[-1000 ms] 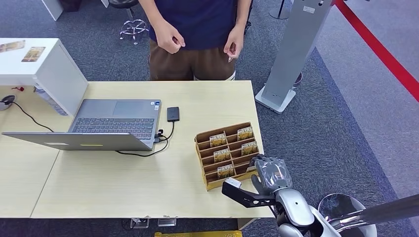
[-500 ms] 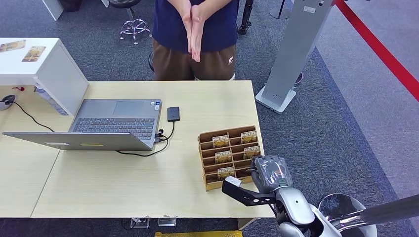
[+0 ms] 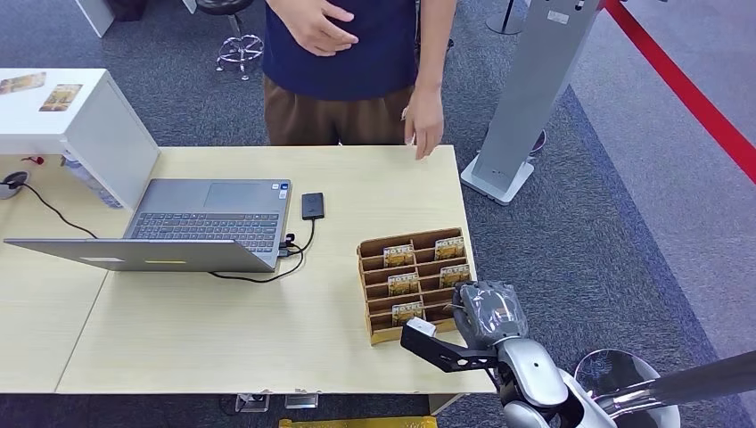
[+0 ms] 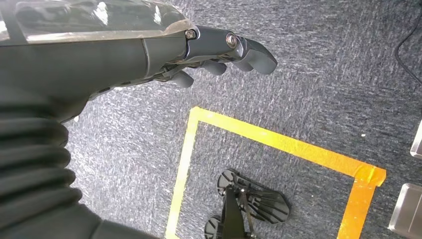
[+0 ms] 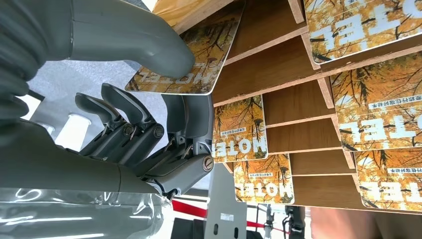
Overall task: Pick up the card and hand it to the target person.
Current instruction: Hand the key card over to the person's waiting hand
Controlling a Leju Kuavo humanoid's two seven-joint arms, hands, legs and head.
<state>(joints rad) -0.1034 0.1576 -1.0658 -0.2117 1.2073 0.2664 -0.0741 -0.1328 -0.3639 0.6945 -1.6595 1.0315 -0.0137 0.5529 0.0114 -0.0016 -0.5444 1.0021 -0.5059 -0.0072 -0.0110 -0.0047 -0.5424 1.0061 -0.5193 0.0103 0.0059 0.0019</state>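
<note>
The robot's grey right hand [image 5: 149,119] is pinching a yellow autumn-leaf hotel card [image 5: 191,62] between thumb and finger at the near right corner of the slotted wooden card rack [image 3: 412,282] on the pale wooden table [image 3: 223,312]. The grip is looking shallow, so the card is risking slipping or snagging on a slot edge. The left hand [image 4: 219,52] is hanging with nothing in it, fingers loosely curled over the carpet.

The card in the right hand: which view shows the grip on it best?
The right wrist view: the thumb presses on the card, a finger under it, at the rack's edge. In the head view the right hand hides that card. The left wrist view looks at floor past the left hand.
</note>
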